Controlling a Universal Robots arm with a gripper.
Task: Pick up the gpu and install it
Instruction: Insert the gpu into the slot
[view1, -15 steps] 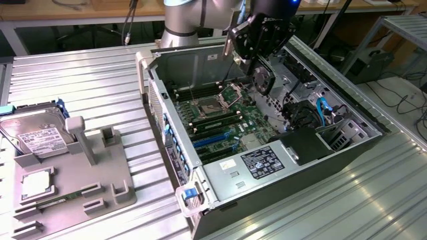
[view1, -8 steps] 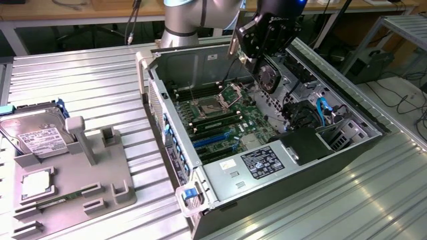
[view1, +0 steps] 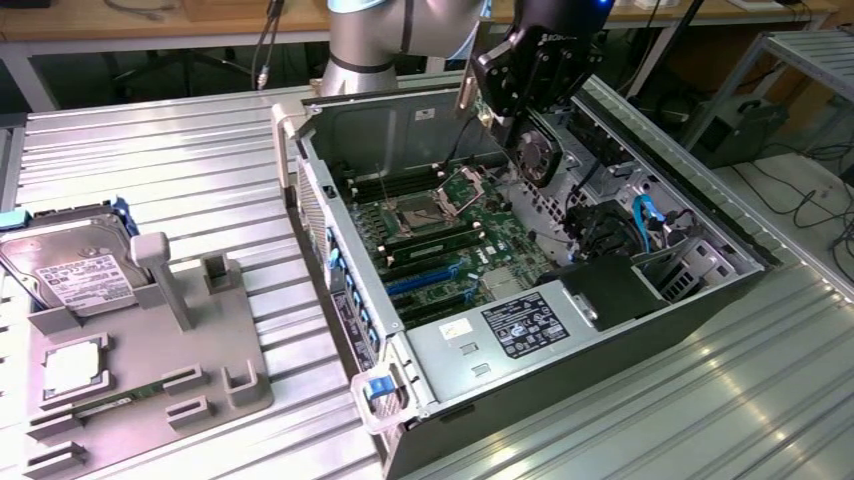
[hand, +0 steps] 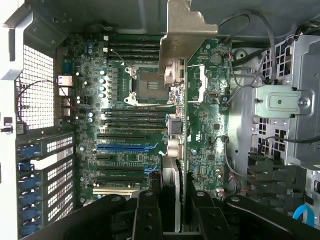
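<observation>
The gpu (view1: 541, 155) hangs on edge above the far end of the open computer case (view1: 334, 250), clear of the motherboard (view1: 501, 240) and seated in no slot. In the wrist view its pale bracket (hand: 185, 35) is at the end away from the fingers. The card's line crosses the board between the empty processor socket (hand: 145, 85) and the metal drive cage (hand: 280, 100). The blue slot (hand: 127, 147) lies uncovered to one side. Case walls rise on both flanks, and cables crowd the cage side. The gripper (hand: 176, 212) is narrowed to a slim gap, pinching the card's near edge.
</observation>
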